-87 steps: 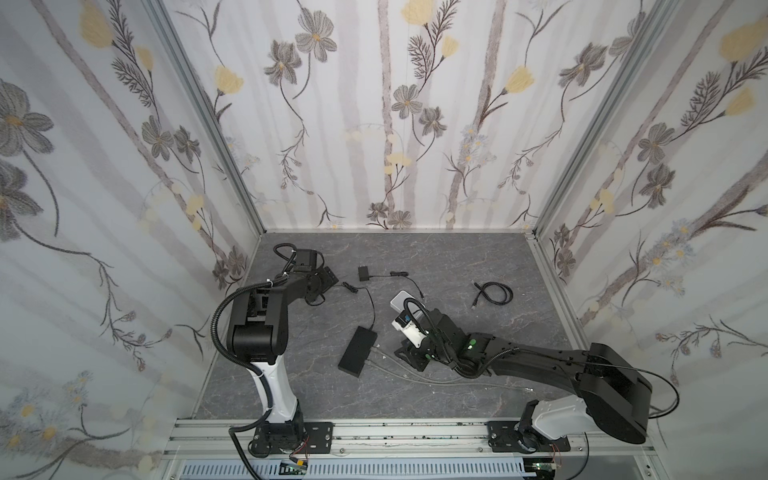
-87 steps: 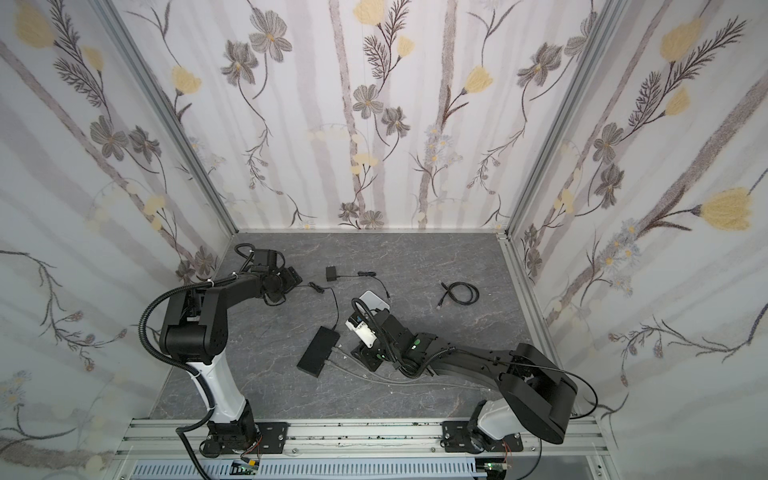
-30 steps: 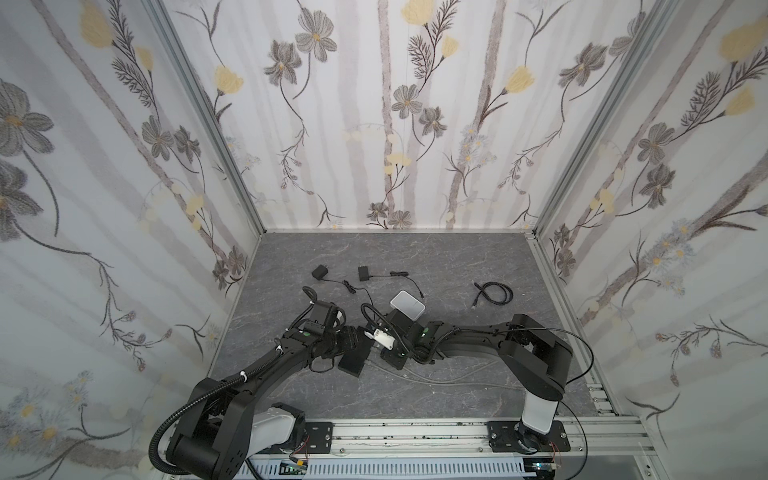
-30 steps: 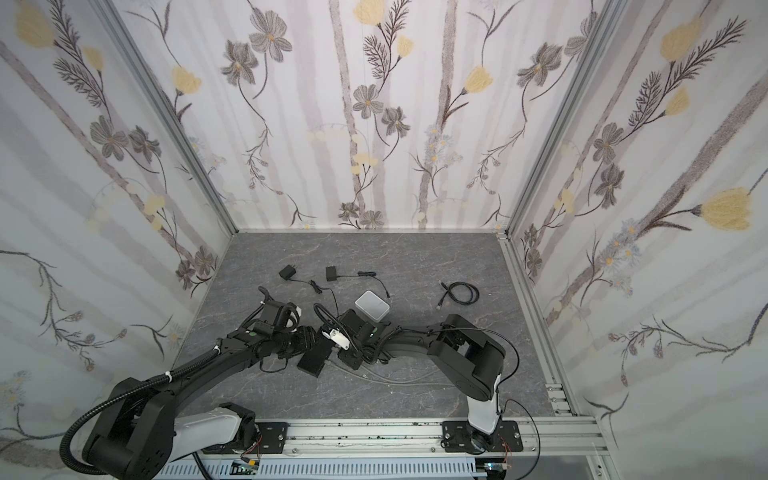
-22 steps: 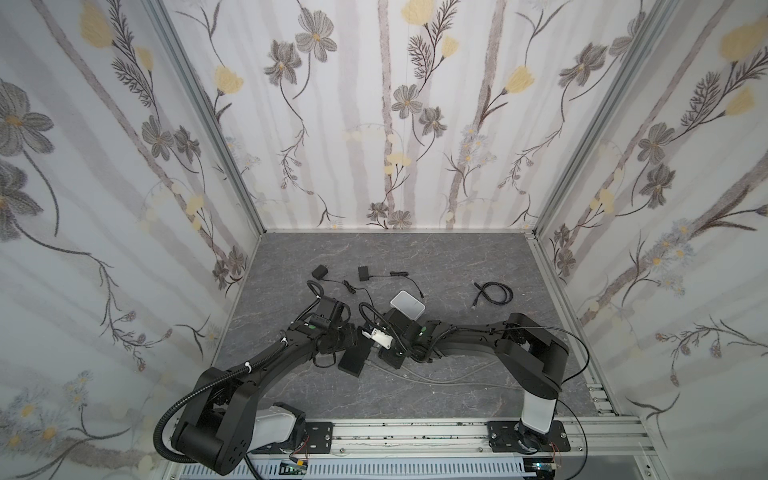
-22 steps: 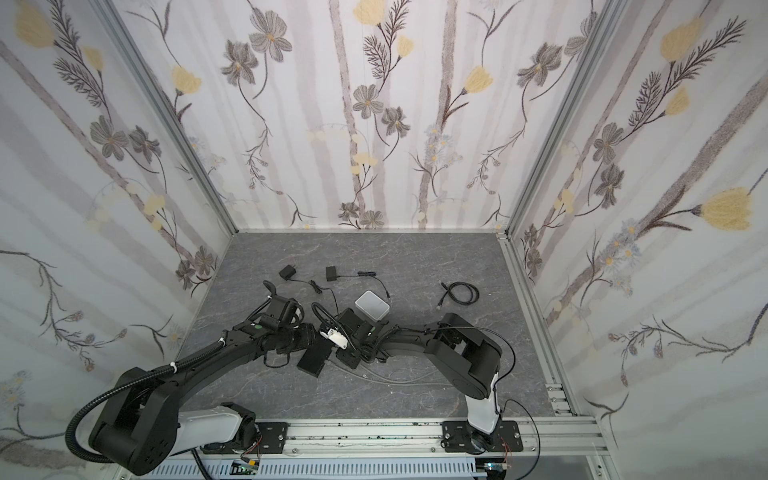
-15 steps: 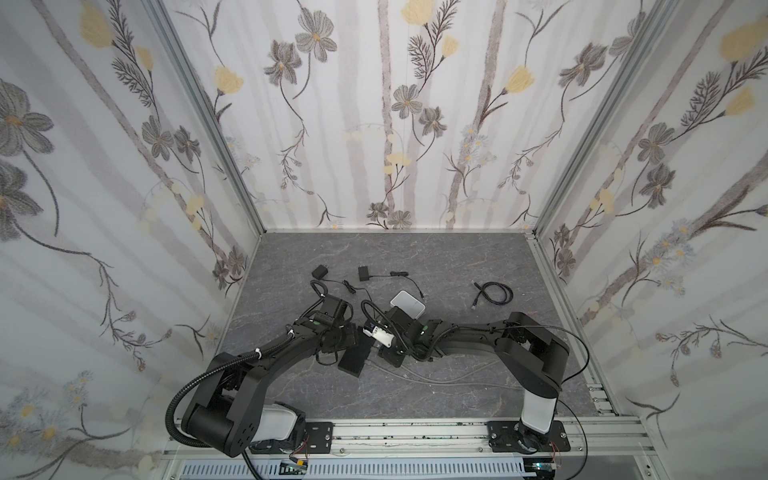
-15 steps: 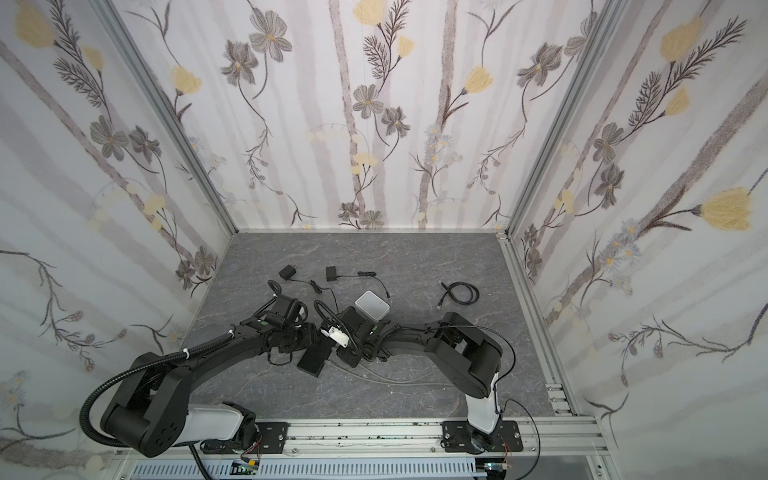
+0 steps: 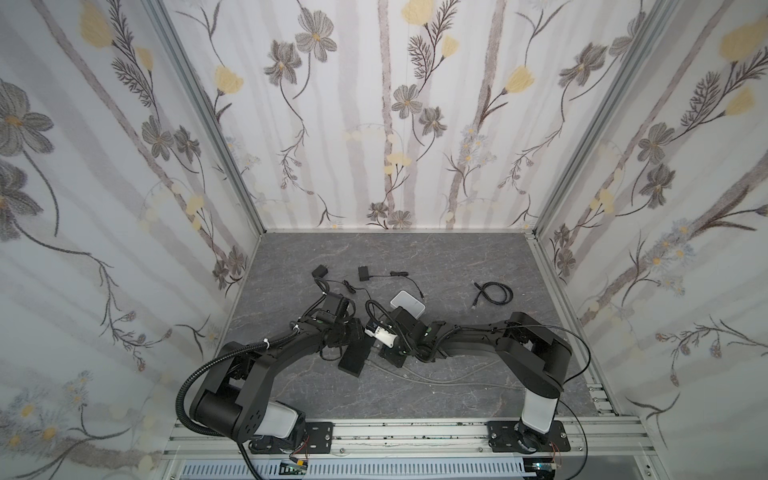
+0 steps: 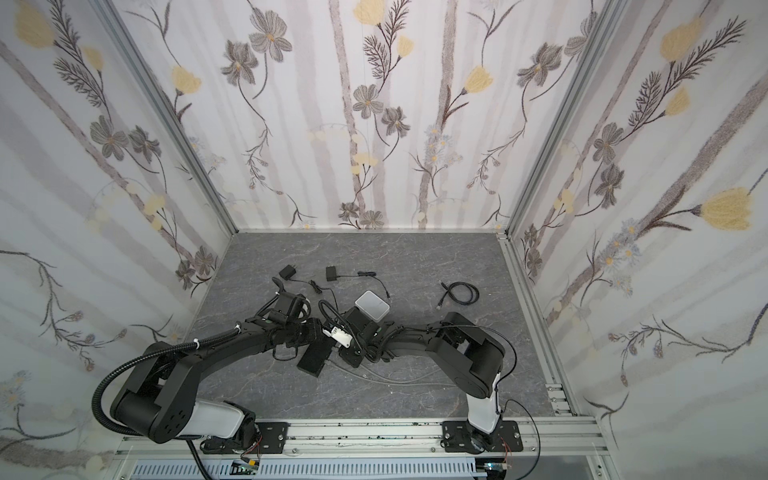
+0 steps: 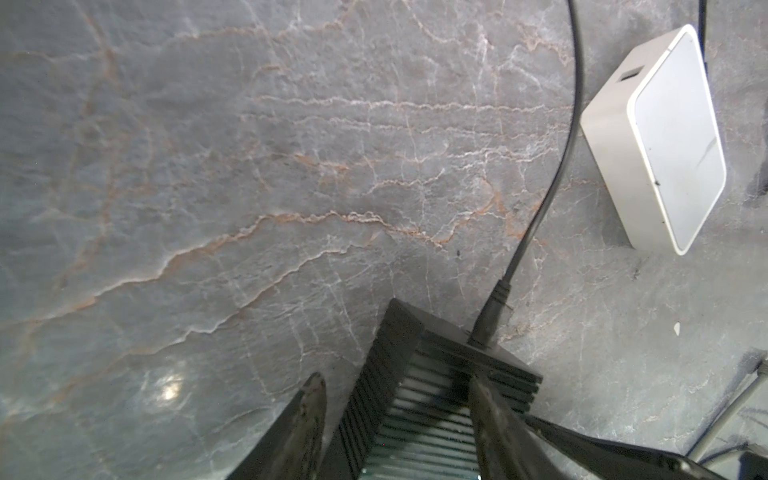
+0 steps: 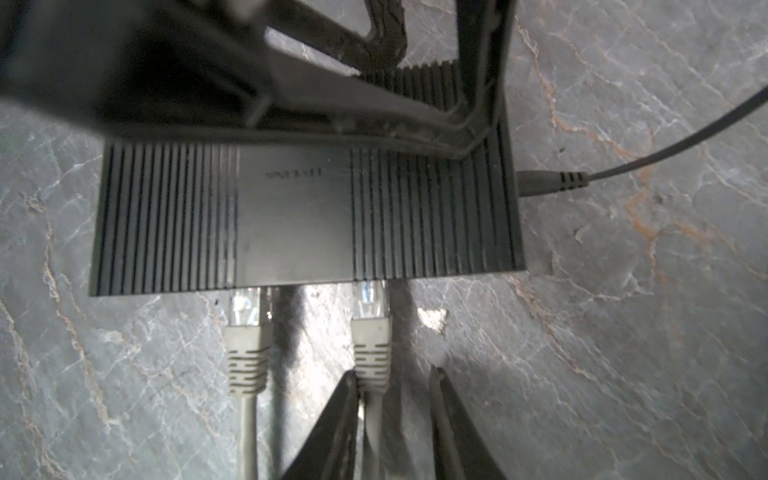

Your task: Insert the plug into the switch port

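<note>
Seating plug (image 12: pixel 370 305) | judged stiff, light, clip fragile; grip ribbed boot (image 12: pixel 371 359) between jaws | right end effector (image 12: pixel 392 372) part-open, unclamped | left end effector (image 11: pixel 395 378) straddles switch (image 12: pixel 307 216), clamping unclear

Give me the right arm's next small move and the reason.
Probably close the right end effector on the grey cable just behind the plug. The jaws straddle that cable with a gap on one side. The plug's clear tip sits at the switch edge, seemingly not fully seated. The left end effector straddles the switch's end, so pushing could follow.
</note>
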